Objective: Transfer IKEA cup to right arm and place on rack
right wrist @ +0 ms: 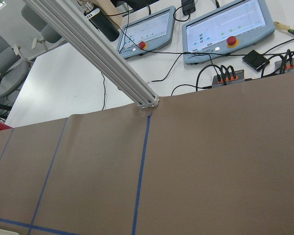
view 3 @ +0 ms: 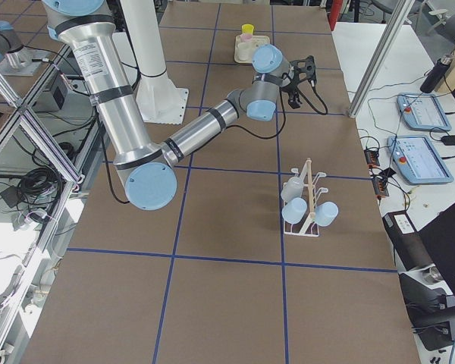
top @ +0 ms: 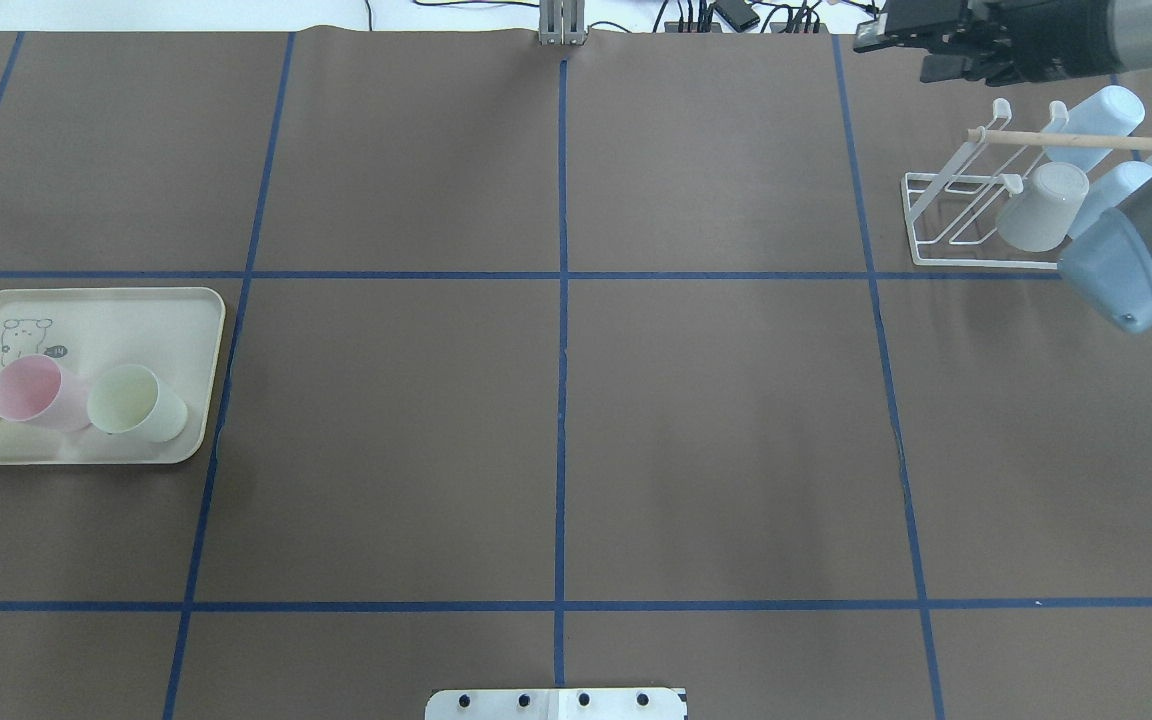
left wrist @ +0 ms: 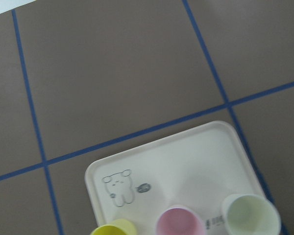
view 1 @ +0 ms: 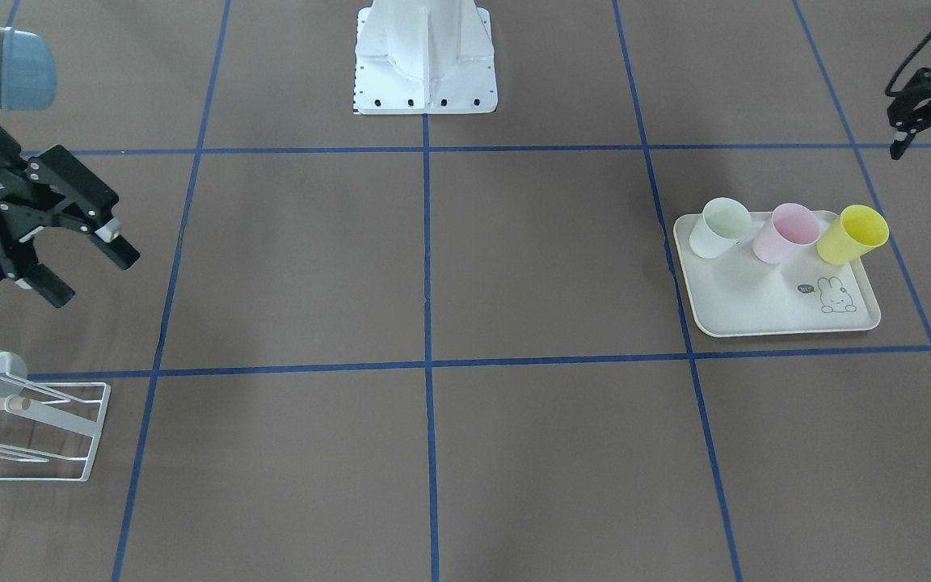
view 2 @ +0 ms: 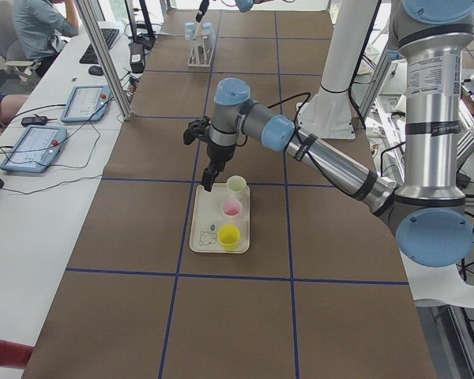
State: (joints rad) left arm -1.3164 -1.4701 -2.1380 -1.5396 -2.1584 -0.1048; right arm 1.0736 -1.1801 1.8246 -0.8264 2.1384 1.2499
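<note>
A pale cup, a pink cup and a yellow cup were seen upright in a row, mouths up. They were lined along the robot-side edge of the tray, on the robot's left half of the table. The left gripper was held above the tray, fingers pointed down, seemingly to the operators' side of the pink and yellow cups and clear of them. Its jaws were wide apart. The pink and yellow cups were judged the nearest, so a short shift toward the robot and a descent along either cup's vertical axis would be called for. The right gripper was held with jaws wide apart and nothing between them, near the rack and well apart from the tray; the left arm was plainly the nearer.

ROBOTIQ could be made out, inverted, on the right gripper's body. A rabbit was drawn on the tray beside a speech bubble too small to be read. No IKEA mark was found on any cup.
</note>
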